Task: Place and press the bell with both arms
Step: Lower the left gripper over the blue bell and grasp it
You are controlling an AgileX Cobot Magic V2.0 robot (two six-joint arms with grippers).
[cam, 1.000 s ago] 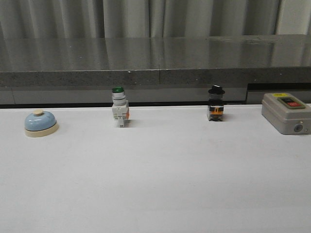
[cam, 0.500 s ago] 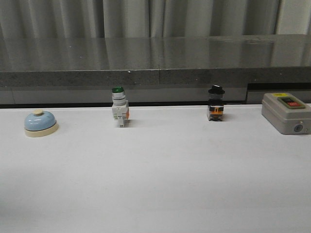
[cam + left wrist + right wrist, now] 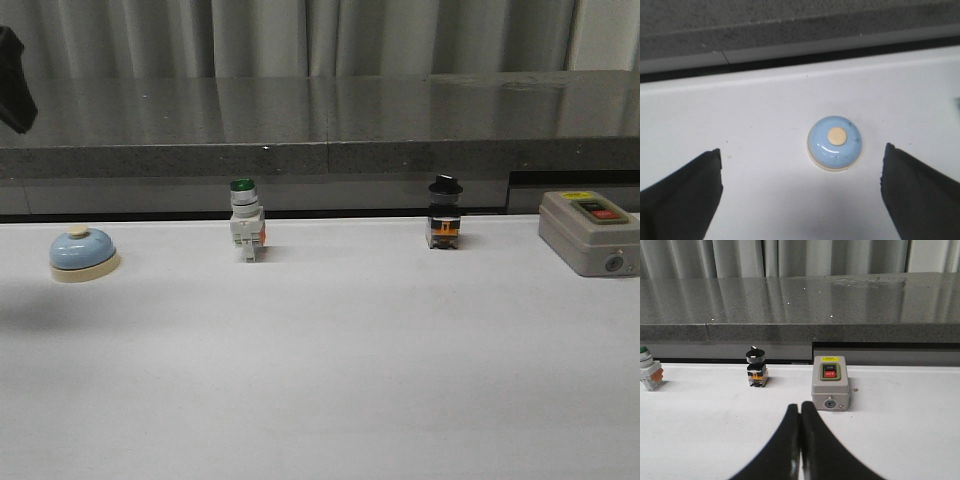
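The bell point(image 3: 84, 254) has a light-blue dome, cream base and cream knob. It stands at the far left of the white table. In the left wrist view the bell point(image 3: 834, 143) lies below and ahead of my left gripper point(image 3: 801, 160), whose jaws are wide open and empty, well apart from it. A dark part of the left arm point(image 3: 14, 65) shows at the front view's upper left edge. My right gripper point(image 3: 800, 410) is shut and empty, well above the table; it does not show in the front view.
A green-capped white push-button switch point(image 3: 245, 222) and a black-knobbed switch point(image 3: 445, 214) stand at the back of the table. A grey box with red and green buttons point(image 3: 590, 232) sits at the right, just beyond my right gripper in the right wrist view point(image 3: 830, 383). A dark stone ledge point(image 3: 320, 130) runs behind.
A dark part of the left arm has come into the front view at the upper left, and a faint shadow now lies on the table by the bell. The objects have not moved.
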